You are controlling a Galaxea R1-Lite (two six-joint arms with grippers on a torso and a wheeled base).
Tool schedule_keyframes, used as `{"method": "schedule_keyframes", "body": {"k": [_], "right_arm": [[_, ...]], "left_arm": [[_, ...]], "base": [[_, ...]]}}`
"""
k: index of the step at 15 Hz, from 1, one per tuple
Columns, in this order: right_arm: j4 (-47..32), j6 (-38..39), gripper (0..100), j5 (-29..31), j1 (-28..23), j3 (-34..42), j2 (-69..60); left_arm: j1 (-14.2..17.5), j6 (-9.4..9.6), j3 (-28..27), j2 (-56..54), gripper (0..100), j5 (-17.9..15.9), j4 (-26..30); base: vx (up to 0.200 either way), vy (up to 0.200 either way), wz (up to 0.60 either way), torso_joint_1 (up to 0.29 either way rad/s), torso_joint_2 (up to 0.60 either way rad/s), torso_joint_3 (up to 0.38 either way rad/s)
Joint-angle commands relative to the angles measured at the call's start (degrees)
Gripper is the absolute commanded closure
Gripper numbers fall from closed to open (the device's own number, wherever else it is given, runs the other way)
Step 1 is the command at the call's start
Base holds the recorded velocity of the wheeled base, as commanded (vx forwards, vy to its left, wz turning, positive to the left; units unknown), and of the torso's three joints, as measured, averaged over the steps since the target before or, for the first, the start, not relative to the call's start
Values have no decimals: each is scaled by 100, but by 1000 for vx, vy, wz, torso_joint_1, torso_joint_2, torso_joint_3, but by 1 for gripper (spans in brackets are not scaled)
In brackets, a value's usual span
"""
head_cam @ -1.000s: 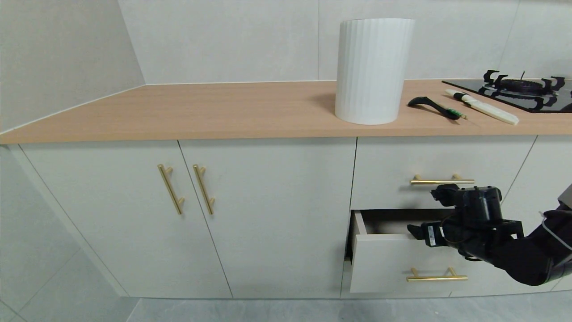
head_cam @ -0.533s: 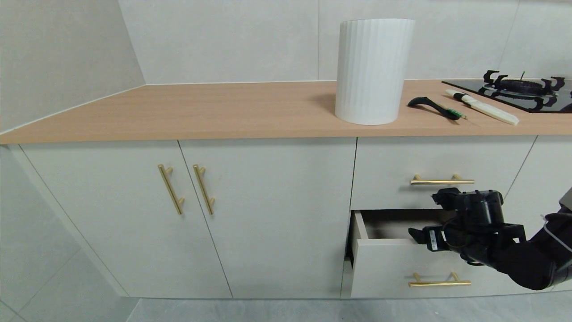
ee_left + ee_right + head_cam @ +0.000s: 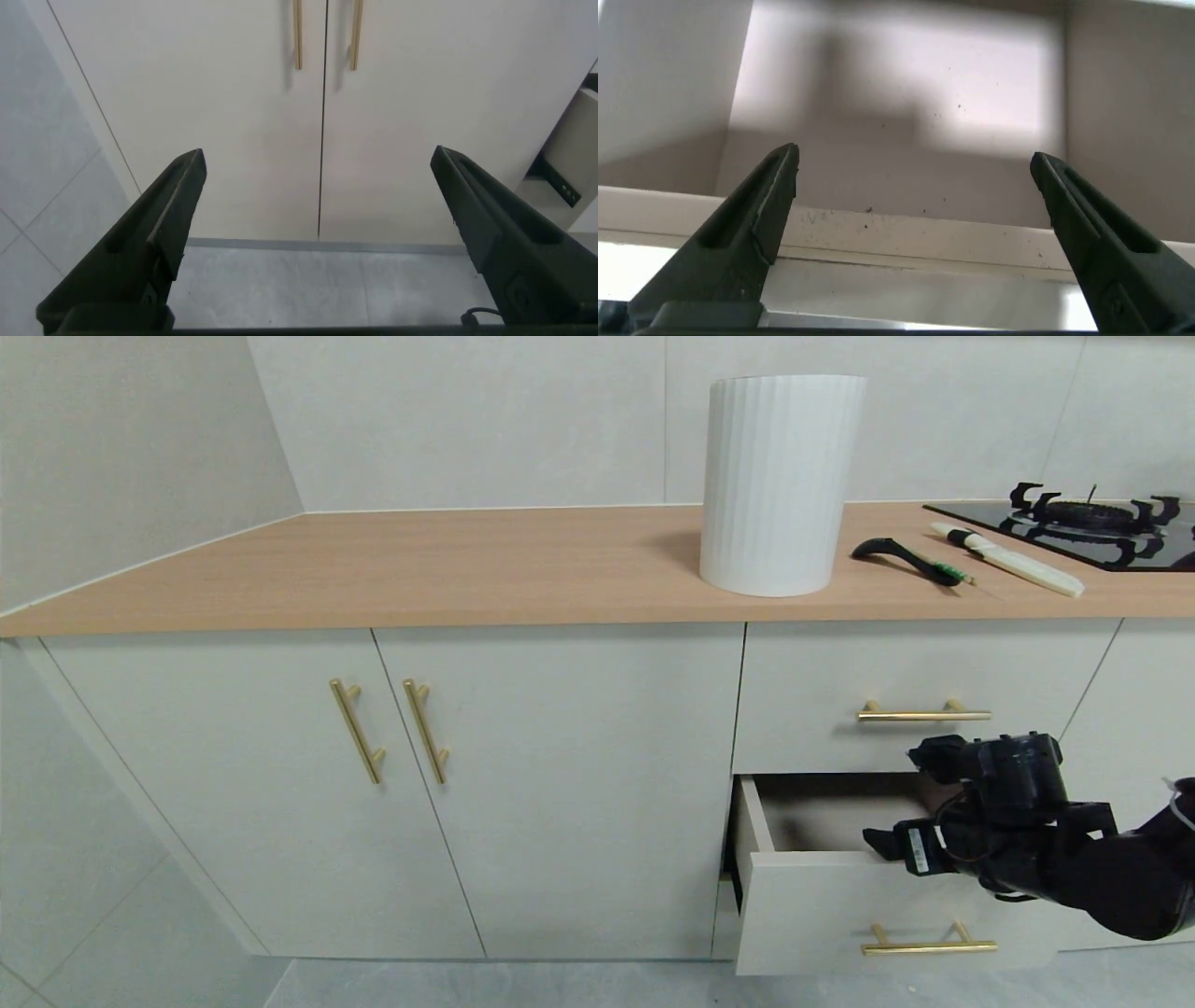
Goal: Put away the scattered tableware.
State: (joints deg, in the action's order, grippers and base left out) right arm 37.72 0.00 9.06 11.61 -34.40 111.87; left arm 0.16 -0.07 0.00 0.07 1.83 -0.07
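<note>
A wooden counter (image 3: 420,569) is running along a pale tiled wall (image 3: 467,420), meeting a second wall in the corner at the left. A tall white ribbed canister (image 3: 780,485) is standing on the counter. Just to its right, a black spoon (image 3: 898,556) with a green-tipped handle is lying flat. A white knife (image 3: 1008,560) is lying beside the spoon and apart from it, its far end reaching the edge of a black hob (image 3: 1092,532).

Under the counter, two closed doors (image 3: 401,784) with upright gold handles are sitting at the left, above a grey tiled floor (image 3: 467,985). At the right, a top drawer (image 3: 924,691) is sitting shut. Below it, the lower drawer (image 3: 822,905) is standing partly open, with its pale inside showing bare where it can be seen.

The right arm is coming in low from the right, level with the open drawer. The right gripper (image 3: 901,795) is sitting at the top edge of the drawer's front, its fingers spread wide and holding nothing. In the right wrist view, the gripper (image 3: 913,157) is facing into the drawer, with the front's edge crossing between its fingers.

The left gripper (image 3: 318,154) is hanging low before the doors, facing them and the floor, its fingers also spread wide and holding nothing.
</note>
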Motion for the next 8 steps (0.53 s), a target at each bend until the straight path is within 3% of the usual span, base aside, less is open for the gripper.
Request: {"method": "schedule_keyframes", "body": {"k": [1,8], "right_arm": [[-239,-18,0,-9,44,-23,-263],[-1346,-26,0,-9,360,-93,-693]], "left_arm": [[2,-1,0,1,0,2,-1],[2,-1,0,1,0,2,-1]], "base": [[0,0,0,0,0,0],[0,0,0,0,0,0]]}}
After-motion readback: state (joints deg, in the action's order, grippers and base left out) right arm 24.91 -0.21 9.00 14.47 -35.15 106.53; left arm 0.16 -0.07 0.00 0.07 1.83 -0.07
